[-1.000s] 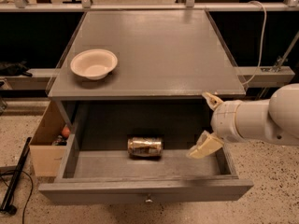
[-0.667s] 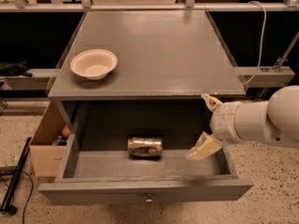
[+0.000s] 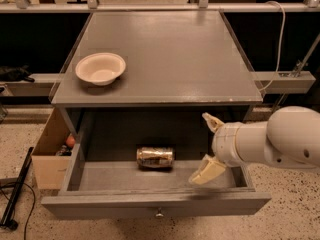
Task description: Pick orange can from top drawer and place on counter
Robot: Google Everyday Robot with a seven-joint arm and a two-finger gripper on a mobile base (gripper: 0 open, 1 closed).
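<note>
The top drawer (image 3: 155, 203) stands pulled fully out in the lower part of the frame, its knob (image 3: 159, 214) facing the camera. That leaves its floor open from above, which is what lets the arm reach in. The orange can (image 3: 155, 157) lies on its side on the drawer floor, near the middle and toward the back, long axis running left to right.

The gripper (image 3: 209, 146) hangs at the lower right of the frame, over the drawer's right part, pointing left toward the can. Its jaws are spread wide, one finger high and one low, with nothing between them, which suits an approach and not a hold. The can sits to the left of the jaws, apart from them and untouched.

Above, the tabletop (image 3: 170, 59) carries only a cream bowl (image 3: 100, 68) at its left. A cardboard box (image 3: 50, 154) stands beside the drawer's left wall.
</note>
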